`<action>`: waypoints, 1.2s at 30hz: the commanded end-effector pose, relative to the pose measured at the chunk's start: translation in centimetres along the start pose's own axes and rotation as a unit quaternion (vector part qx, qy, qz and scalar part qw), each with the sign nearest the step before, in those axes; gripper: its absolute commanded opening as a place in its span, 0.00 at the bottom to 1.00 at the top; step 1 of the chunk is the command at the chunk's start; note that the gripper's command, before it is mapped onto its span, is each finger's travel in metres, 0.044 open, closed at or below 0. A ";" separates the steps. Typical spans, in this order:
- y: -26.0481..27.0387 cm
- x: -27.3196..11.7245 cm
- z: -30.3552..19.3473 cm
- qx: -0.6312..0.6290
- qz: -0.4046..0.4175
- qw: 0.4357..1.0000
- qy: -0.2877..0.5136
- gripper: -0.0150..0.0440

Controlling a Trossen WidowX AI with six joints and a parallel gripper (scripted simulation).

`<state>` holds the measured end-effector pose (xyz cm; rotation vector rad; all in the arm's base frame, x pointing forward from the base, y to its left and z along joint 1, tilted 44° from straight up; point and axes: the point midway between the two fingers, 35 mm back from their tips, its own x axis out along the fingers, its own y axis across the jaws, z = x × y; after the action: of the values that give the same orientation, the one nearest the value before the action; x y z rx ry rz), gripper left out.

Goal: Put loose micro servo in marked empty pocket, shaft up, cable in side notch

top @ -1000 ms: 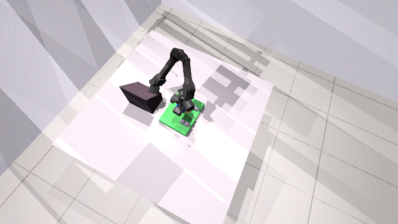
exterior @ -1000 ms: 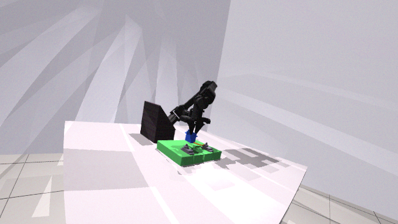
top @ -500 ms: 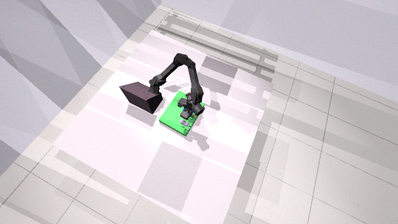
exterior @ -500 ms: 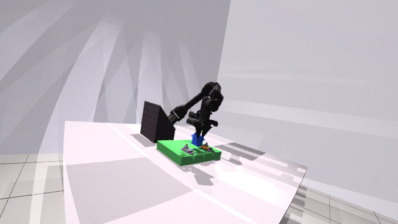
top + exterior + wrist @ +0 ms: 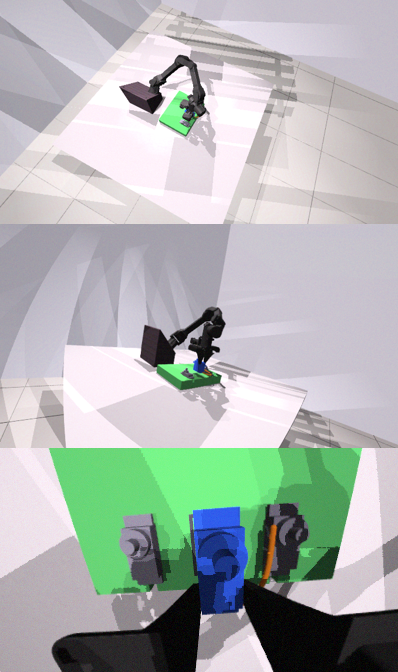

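Note:
The blue micro servo [image 5: 199,366] [image 5: 220,538] is held upright, its output shaft pointing up. My gripper [image 5: 202,362] [image 5: 219,587] is shut on it and holds it low over the green deck [image 5: 170,118] [image 5: 186,385] [image 5: 175,478]. The servo is between the two grey servos in the wrist view. The marked pocket is mostly hidden beneath it; only a thin edge shows at its left side. The orange cable [image 5: 208,372] [image 5: 271,550] runs beside the servo on the right in the wrist view. Whether it meets the side notch cannot be told.
One grey servo [image 5: 185,122] [image 5: 186,373] [image 5: 144,550] sits on the deck at the left in the wrist view. Another grey servo [image 5: 287,550] sits at the right, behind the cable. The arm's dark base block [image 5: 141,95] [image 5: 155,347] stands beside the deck.

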<state>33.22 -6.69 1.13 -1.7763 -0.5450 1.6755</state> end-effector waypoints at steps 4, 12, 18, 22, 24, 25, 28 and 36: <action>0.0 1.0 0.0 0.003 -0.003 1.000 0.001 0.25; 0.0 1.0 0.0 0.003 -0.003 1.000 0.001 0.25; 0.0 1.3 0.0 0.003 -0.003 1.000 0.001 0.25; -0.1 1.7 0.0 0.003 -0.003 1.000 0.001 0.25; -0.1 1.9 0.0 0.003 -0.003 1.000 0.001 0.25; -0.1 2.0 0.0 0.003 -0.003 1.000 0.001 0.25; -0.1 2.3 0.0 0.003 -0.003 1.000 0.001 0.25; -0.1 3.0 0.0 0.003 -0.003 1.000 0.001 0.25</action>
<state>33.55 -4.74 -0.81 -1.7745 -0.5470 1.6745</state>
